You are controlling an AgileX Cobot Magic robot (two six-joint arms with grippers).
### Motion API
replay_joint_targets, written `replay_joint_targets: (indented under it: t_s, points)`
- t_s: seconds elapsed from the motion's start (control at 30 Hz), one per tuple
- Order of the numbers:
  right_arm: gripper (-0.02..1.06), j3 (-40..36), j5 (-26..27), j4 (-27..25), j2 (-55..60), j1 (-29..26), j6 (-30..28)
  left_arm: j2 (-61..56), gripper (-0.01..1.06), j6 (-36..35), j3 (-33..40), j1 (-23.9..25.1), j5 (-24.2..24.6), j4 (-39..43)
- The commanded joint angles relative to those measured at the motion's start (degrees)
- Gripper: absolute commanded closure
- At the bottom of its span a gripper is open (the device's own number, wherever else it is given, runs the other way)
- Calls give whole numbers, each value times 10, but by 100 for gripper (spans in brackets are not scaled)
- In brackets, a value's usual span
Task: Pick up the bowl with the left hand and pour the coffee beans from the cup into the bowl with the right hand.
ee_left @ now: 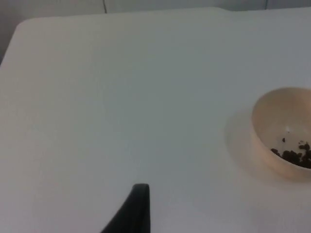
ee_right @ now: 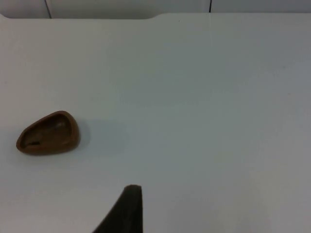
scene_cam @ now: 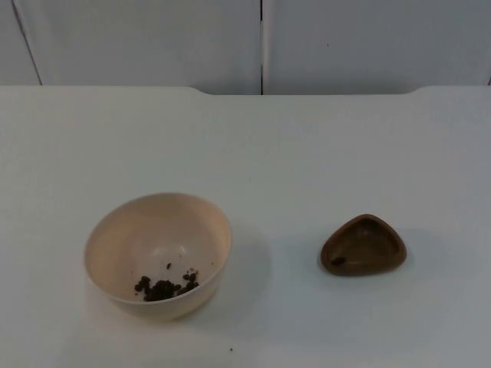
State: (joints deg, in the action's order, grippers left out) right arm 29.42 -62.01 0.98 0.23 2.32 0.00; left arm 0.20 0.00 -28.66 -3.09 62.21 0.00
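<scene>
The white table [scene_cam: 307, 146] is the biggest thing here. On it the cream bowl [scene_cam: 158, 253] sits on the left arm's side with the coffee beans [scene_cam: 163, 288] already heaped against its near wall, so the pour looks finished. Well apart, on the right arm's side, the small brown wooden cup [scene_cam: 363, 245] stands practically emptied. Each arm waits clear of its item, holding nothing; whether either gripper is spread or pressed together, I cannot tell.
</scene>
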Motion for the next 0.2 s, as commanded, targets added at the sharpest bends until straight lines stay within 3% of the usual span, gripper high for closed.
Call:
replay_joint_targets:
  t_s: [0.0,0.17]
  points:
    - [-1,1,3,-1,-2,1,-5,-2,0,0,2,19,-7,0]
    - [-1,1,3,-1,-2,1,-5,-2,0,0,2,48,-7,0]
